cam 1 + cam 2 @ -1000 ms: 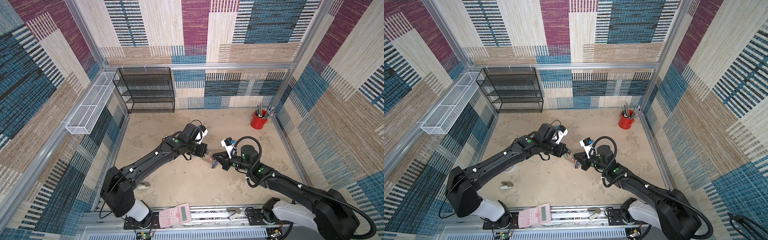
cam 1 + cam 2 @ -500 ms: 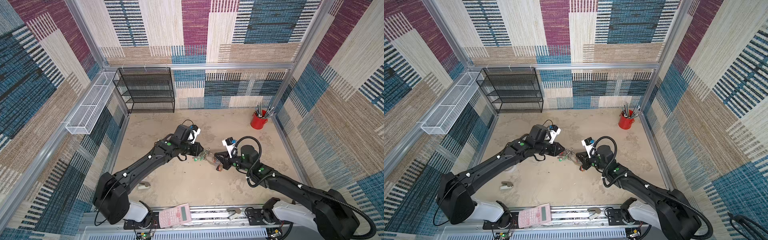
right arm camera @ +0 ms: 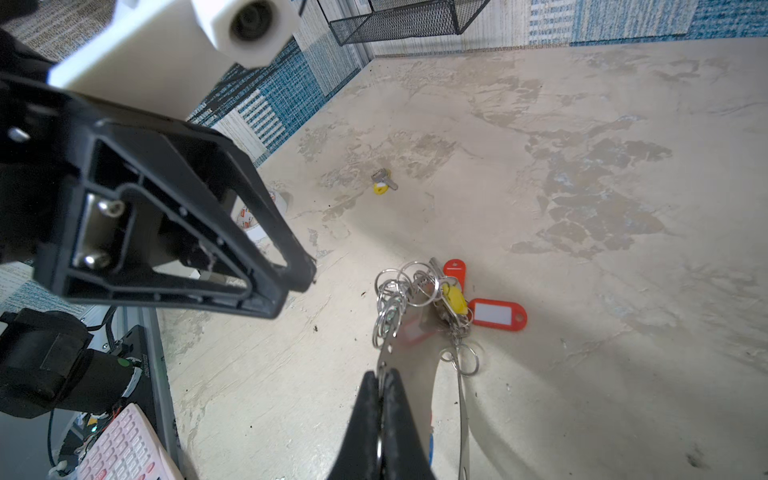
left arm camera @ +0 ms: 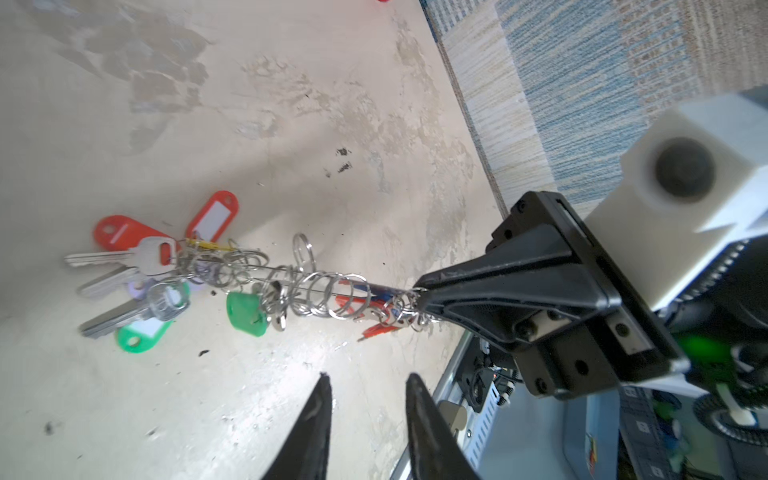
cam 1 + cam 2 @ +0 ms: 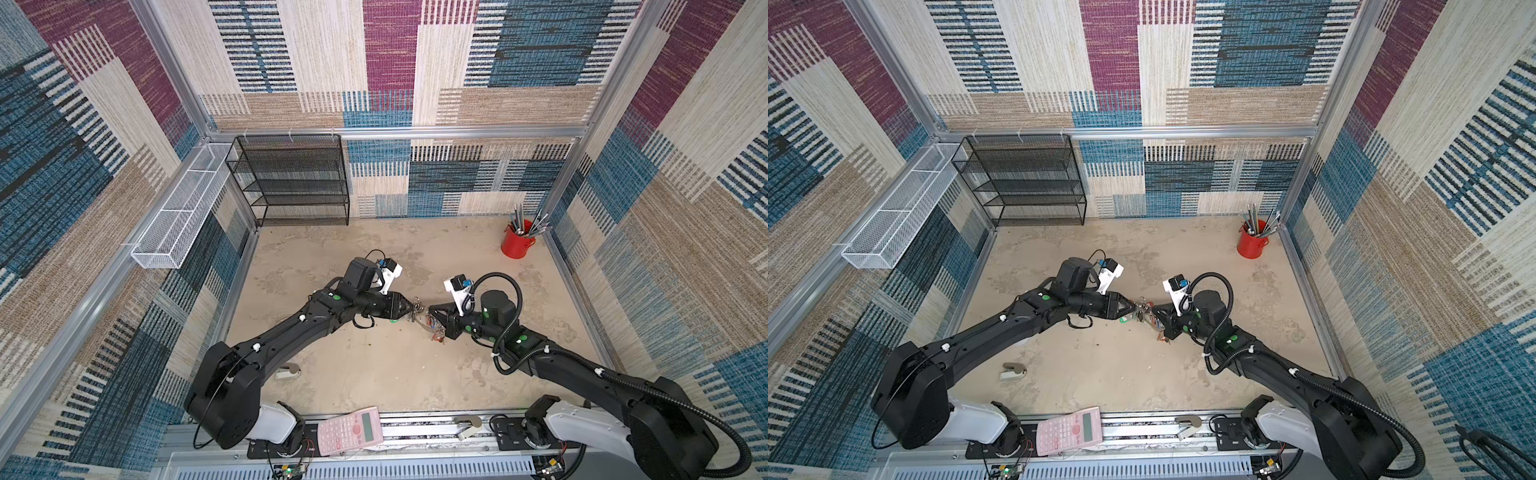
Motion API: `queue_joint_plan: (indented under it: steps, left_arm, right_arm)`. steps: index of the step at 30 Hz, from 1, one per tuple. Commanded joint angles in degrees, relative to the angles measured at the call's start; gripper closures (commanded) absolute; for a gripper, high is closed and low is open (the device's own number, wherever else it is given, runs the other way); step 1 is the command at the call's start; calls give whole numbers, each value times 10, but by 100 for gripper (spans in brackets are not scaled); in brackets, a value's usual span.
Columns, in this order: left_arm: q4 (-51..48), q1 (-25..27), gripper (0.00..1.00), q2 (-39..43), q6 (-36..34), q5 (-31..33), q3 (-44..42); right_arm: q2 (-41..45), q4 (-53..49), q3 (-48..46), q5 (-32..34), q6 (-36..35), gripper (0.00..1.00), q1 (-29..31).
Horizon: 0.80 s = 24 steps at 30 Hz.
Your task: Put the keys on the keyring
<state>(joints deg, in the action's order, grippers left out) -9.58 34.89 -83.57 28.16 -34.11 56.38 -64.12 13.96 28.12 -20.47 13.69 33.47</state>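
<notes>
Keyring (image 3: pixel 409 365): flat grey metal band, C-shaped, strung with thin silver wire rings, toothed silver keys and glossy plastic tags (red, green, a bit of blue). Sits mid-table in both top views. Keys (image 3: pixel 453 297): small silver set with a yellow tag, in the cluster at the band's far end, beside two red tags. Cannot tell whether their ring is threaded on the band.

Right gripper (image 3: pixel 380 376): black fingers pinched tight on the band's near end, at 3 o'clock of the cluster. Left gripper (image 4: pixel 368 378): tapered fingers a narrow gap apart, nothing between them, tips just short of the rings at 9 o'clock.

Table (image 5: pixel 374 374): mottled beige, stained, gritty.

Around, from the ring:
- red cup of pens (image 5: pixel 516 245), 2 o'clock
- black mesh shelf (image 5: pixel 299 183), 11 o'clock, at the back wall
- white wire basket (image 5: pixel 183 208), 10 o'clock, on the side wall
- pink calculator (image 5: pixel 349 430), 7 o'clock, on the front rail
- small beige-grey piece (image 5: pixel 287 371), 8 o'clock

Tiny grey-and-yellow bit (image 3: pixel 380 185) lies well apart on the table (too small to name). Tape roll (image 3: pixel 259 216) half hidden behind the left gripper.
</notes>
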Motion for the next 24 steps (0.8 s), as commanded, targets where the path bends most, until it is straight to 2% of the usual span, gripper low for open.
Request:
queue_joint_plan:
  steps: [1, 9, 24]
  left_arm:
    - [95, -1, 66, -20, 51, -88, -18]
    - [166, -1, 60, -53, 100, -88, -38]
    - [194, -15, 56, -77, 123, -67, -44]
  right_arm:
    - [-4, 24, 3, 0, 5, 100, 1]
    - [-7, 26, 2, -5, 6, 100, 1]
    - [-8, 26, 2, -6, 5, 100, 1]
